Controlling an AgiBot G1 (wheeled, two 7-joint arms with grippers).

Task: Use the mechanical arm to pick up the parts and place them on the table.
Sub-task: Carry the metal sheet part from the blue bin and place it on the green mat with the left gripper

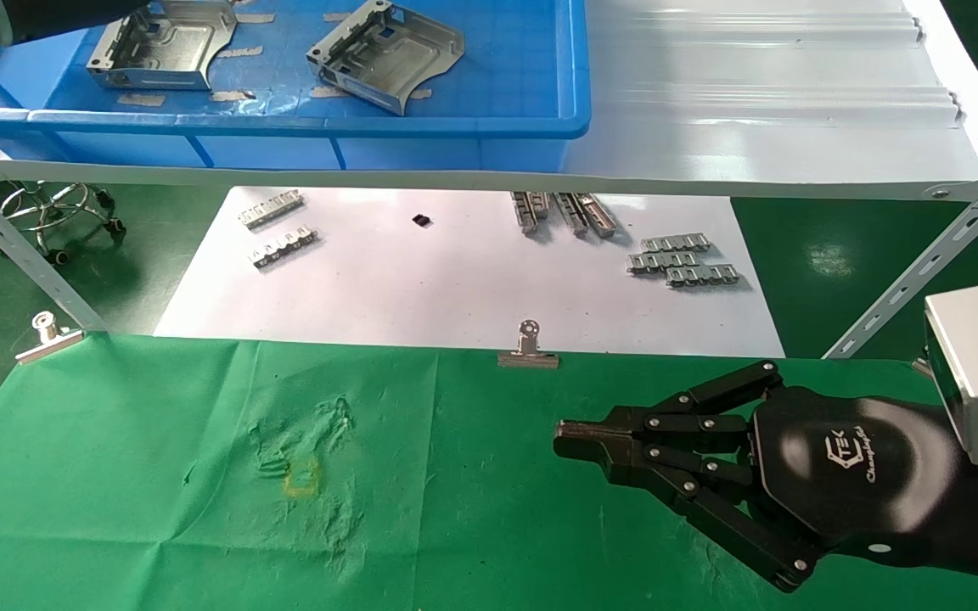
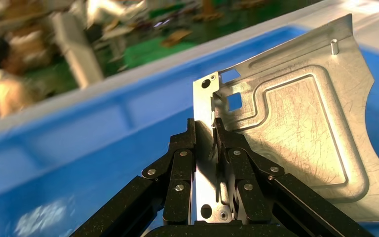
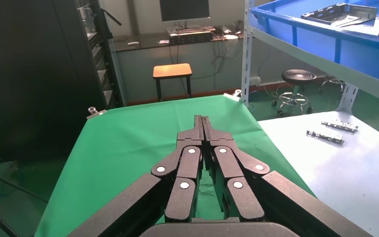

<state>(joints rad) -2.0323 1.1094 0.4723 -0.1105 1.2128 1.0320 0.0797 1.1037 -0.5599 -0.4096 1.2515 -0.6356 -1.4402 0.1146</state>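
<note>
Two silvery sheet-metal parts lie in a blue bin on the upper shelf: one at the far left, one right of it. My left gripper is shut on the folded edge of a third part, one finger on each side of the wall. In the head view only its dark arm shows, at the top left corner. My right gripper is shut and empty, high over the green cloth table at the right. It also shows in the right wrist view.
A white ribbed shelf carries the bin. Below it a white sheet holds small toothed metal strips. Binder clips edge the cloth. Slanted shelf struts stand at both sides. A stool stands far left.
</note>
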